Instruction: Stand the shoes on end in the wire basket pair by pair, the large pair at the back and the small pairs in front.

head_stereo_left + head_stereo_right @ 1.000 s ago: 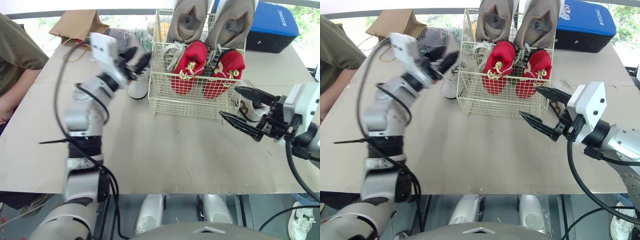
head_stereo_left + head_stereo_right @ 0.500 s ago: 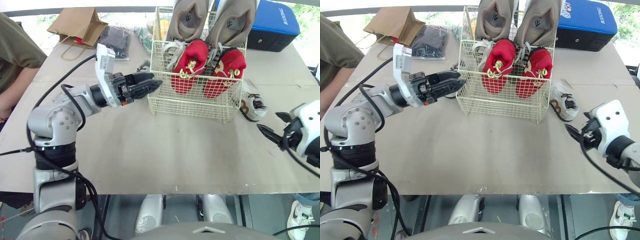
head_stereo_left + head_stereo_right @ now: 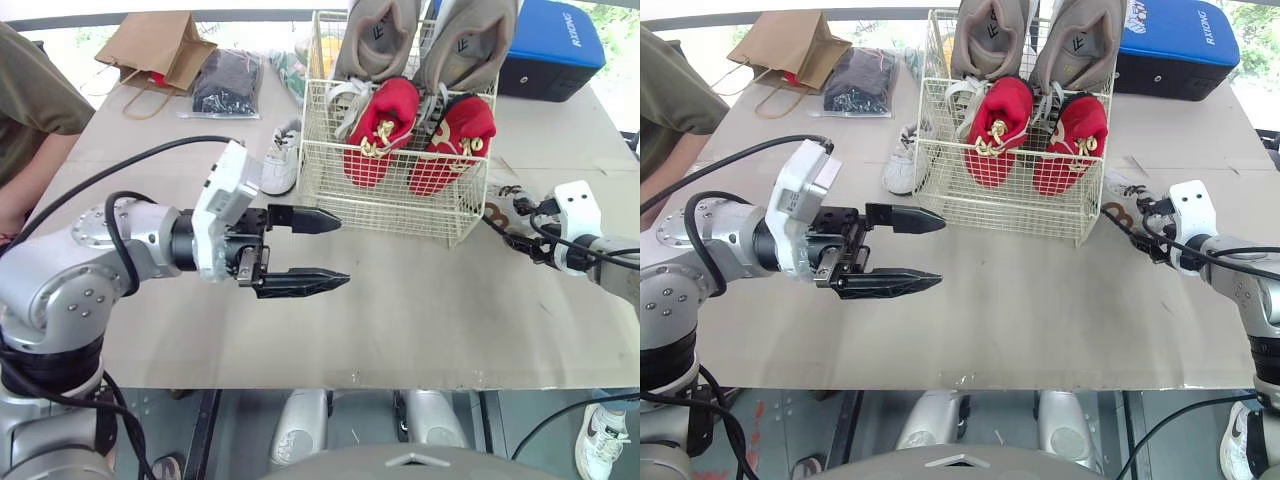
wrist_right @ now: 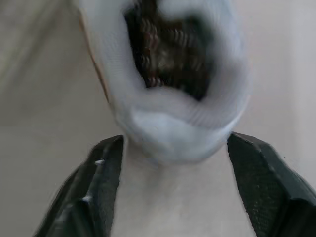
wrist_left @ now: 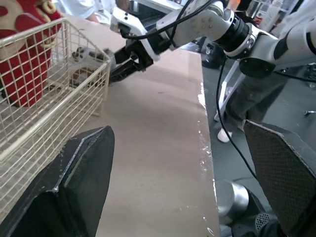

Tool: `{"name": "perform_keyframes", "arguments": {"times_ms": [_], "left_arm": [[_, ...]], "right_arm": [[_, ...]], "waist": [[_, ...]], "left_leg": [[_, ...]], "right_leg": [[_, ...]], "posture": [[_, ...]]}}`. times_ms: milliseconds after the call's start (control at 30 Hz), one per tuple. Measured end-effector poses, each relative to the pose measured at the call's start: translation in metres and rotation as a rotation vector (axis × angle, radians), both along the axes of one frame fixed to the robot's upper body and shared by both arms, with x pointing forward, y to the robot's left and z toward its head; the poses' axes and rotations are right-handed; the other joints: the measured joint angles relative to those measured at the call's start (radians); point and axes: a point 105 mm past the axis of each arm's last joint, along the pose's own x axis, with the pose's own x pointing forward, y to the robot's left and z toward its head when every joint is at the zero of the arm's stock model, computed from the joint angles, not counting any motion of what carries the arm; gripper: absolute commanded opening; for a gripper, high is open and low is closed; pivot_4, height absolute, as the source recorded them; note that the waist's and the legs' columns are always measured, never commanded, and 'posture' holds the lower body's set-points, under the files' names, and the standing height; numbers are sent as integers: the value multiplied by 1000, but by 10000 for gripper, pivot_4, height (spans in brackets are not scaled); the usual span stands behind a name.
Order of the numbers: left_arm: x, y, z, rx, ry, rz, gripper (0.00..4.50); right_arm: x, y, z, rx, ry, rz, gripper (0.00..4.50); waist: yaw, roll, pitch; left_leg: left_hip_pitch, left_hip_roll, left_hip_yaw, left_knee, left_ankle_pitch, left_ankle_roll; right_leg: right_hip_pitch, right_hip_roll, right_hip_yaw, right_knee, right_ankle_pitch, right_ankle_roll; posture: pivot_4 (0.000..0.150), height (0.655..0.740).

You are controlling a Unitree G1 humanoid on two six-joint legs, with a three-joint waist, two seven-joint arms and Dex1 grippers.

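The left gripper [image 3: 343,251] has pulled back to the near counter [image 3: 400,320] and hangs empty, fingers spread wide, leaving one small white shoe [image 3: 281,160] lying just beside the wire basket's [image 3: 400,205] left wall. Farther right, the right gripper [image 3: 512,228] has moved in on the other white shoe [image 4: 168,128] by the basket's right wall. Its fingers are parted with the heel between them, not yet closed, so the last pair looks next, since the red pair [image 3: 380,130] and grey pair [image 3: 375,40] already stand inside.

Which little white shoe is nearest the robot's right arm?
The small white shoe right of the cream wire basket, between the right end effector's open fingers; the other white shoe lies left of it.
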Motion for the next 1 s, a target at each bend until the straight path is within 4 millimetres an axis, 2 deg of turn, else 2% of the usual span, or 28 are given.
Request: {"name": "perform_keyframes", "arguments": {"times_ms": [67, 133, 233, 400, 500, 533, 700, 900, 933, 1000], "left_arm": [[1, -1, -1, -12, -1, 14, 45000], [2, -2, -2, -22, -5, 31, 45000], [3, -3, -5, -37, 4, 46, 45000], [4, -3, -4, -49, -13, 49, 45000], [4, -4, -6, -46, -12, 32, 45000], [4, -5, -7, -43, -11, 26, 45000], [5, -4, -7, -47, -11, 20, 45000], [5, -4, -8, -47, -13, 20, 45000], [5, -4, -8, -47, -13, 22, 45000], [5, -4, -8, -47, -14, 24, 45000]], "right_arm": [[4, 1, 2, -15, -31, 20, 9930], [7, 0, 5, -29, -72, 29, 6385], [5, -1, 8, -48, -101, 60, 4685], [-18, -11, 11, -105, -52, 151, 26789], [-19, -13, 17, -115, -51, 172, 41608], [-17, -11, 21, -112, -65, 182, 44615], [-2, -12, 35, -111, -116, 165, 44615], [15, 1, 30, -50, -94, 212, 44615], [15, 5, 24, -50, -65, 240, 40722], [14, 6, 17, -48, -39, 243, 37672]], "waist": [[0, 0, 0], [-1, 0, 0], [0, 0, 0], [4, 0, 0], [-1, 0, 0], [-4, 0, 0], [-4, 0, 0], [-12, -1, 0], [-16, -1, 0], [-17, -1, 0]], "left_leg": [[0, 0, 0, 0, 0, 0], [1, 0, 1, 1, 0, 0], [2, 0, 2, 1, 0, 0], [2, 0, 2, 1, 0, 1], [4, 0, 3, 1, 0, 1], [4, 0, 4, 1, 0, 1], [4, 0, 4, 1, 0, 1], [4, 0, 4, 1, 0, 0], [4, 0, 4, 1, 0, 1], [4, 0, 4, 1, 0, 1]], "right_leg": [[0, 0, 0, 0, 0, 0], [0, 0, 1, 1, 0, 0], [1, 0, 2, 3, 0, 0], [1, 0, 3, 3, 0, 0], [1, 0, 5, 3, 0, 0], [1, 1, 5, 3, 0, 0], [1, 1, 6, 4, 0, 0], [1, 1, 6, 3, 0, 0], [1, 1, 6, 3, 0, 0], [1, 1, 6, 4, 0, 0]], "posture": [[1500, 7400], [1500, 7400], [1500, 7400], [1500, 7400], [1500, 7400], [1500, 7400], [1500, 7400], [1500, 7400], [1500, 7400], [1500, 7400]]}}
